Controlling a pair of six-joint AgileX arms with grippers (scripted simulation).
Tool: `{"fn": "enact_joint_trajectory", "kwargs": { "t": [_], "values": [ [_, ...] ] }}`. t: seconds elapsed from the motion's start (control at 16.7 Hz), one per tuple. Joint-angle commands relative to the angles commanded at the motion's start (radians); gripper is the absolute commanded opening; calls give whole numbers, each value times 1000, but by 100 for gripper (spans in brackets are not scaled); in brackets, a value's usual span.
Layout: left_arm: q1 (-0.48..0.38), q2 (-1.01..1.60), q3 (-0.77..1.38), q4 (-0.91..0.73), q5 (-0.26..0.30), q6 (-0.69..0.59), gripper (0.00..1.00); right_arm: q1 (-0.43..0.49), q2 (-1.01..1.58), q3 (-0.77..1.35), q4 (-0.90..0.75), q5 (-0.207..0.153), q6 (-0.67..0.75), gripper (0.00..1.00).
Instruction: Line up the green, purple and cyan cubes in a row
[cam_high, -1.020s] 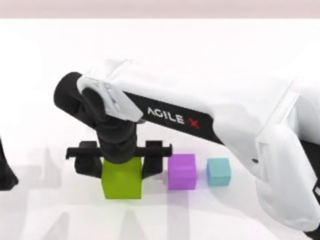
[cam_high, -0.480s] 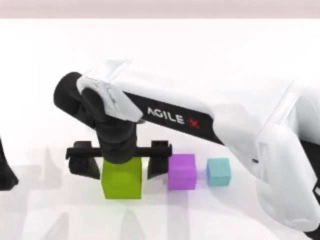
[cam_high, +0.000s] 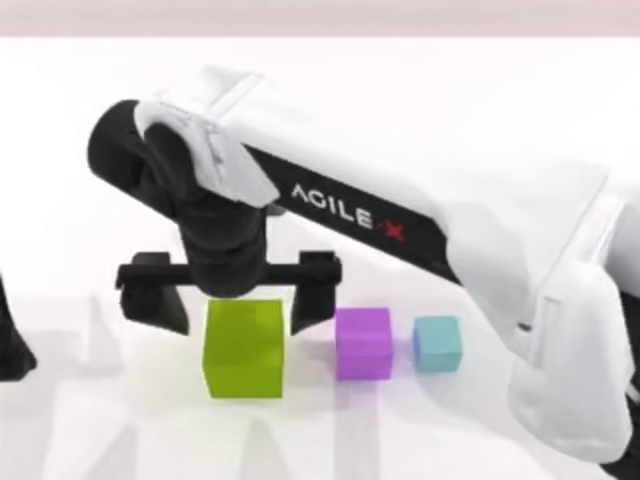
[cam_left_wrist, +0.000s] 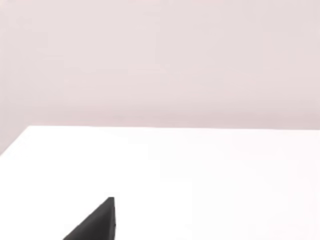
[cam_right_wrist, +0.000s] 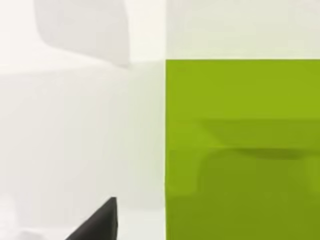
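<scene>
Top view showed the right gripper spread wide, clear above the green cube, which sat left of the purple cube and cyan cube, the row apparently complete; the left arm was parked at far left.

White table, pale pink wall

green cube: 1 | purple cube: 1 | cyan cube: 1 | arms: seemingly 2

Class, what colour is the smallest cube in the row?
Pale cyan: the smallest cube sits at the row's right end, clearest in the top view.
</scene>
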Motion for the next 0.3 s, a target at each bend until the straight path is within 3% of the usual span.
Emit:
{"fn": "enact_joint_trajectory", "kwargs": {
  "t": [0.3],
  "values": [
    [0, 0, 0, 0, 0, 0, 100, 5, 5, 122, -115, 1, -6, 100]
  ]
}}
